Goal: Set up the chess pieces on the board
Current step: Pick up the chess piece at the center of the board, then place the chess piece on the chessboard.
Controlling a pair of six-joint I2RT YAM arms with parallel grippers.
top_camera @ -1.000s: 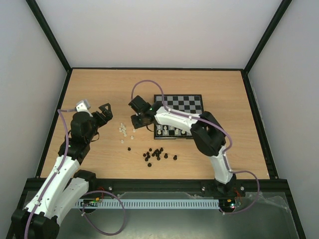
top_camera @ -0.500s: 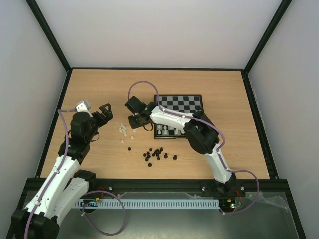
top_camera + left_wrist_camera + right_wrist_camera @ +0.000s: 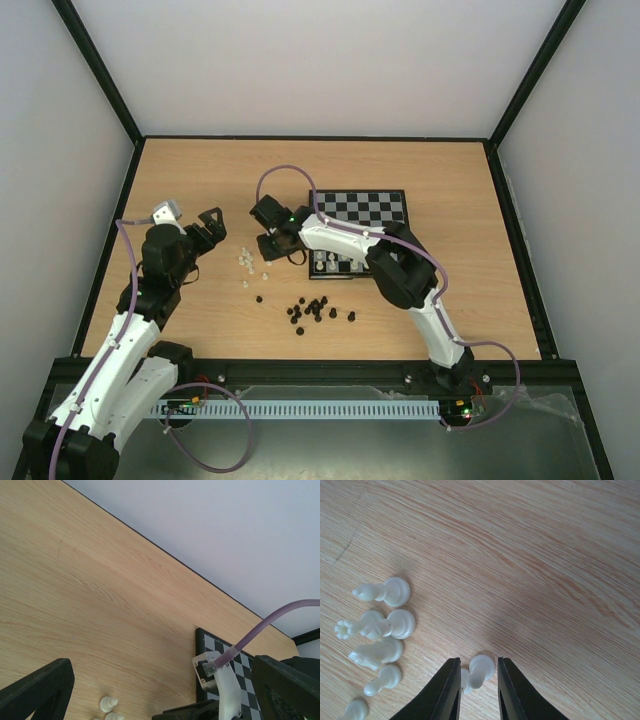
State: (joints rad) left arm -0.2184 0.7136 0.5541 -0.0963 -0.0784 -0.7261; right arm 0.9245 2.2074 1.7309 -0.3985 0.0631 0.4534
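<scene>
Top external view shows two arms over one wooden table (image 3: 200,170). One board (image 3: 380,208) lies right of centre, with a row of white men along its lower edge, too small to count. About seven loose chess pieces (image 3: 246,260) stand on the table just left of the board. Roughly a dozen black pieces (image 3: 315,308) cluster below, toward the centre. The left gripper (image 3: 210,228) hangs left of the loose white ones, apart from them. The right gripper (image 3: 268,250) sits low among them. Left wrist view: the left gripper's two fingers stand wide apart at the bottom corners with nothing between them. Two chess pieces show at the bottom edge and one board corner at lower right. Right wrist view: six chess pieces stand upright at the left. A seventh, a pawn (image 3: 479,671), stands at the bottom centre in the narrow gap between the right gripper's two fingers; whether they pinch it, I cannot tell.
</scene>
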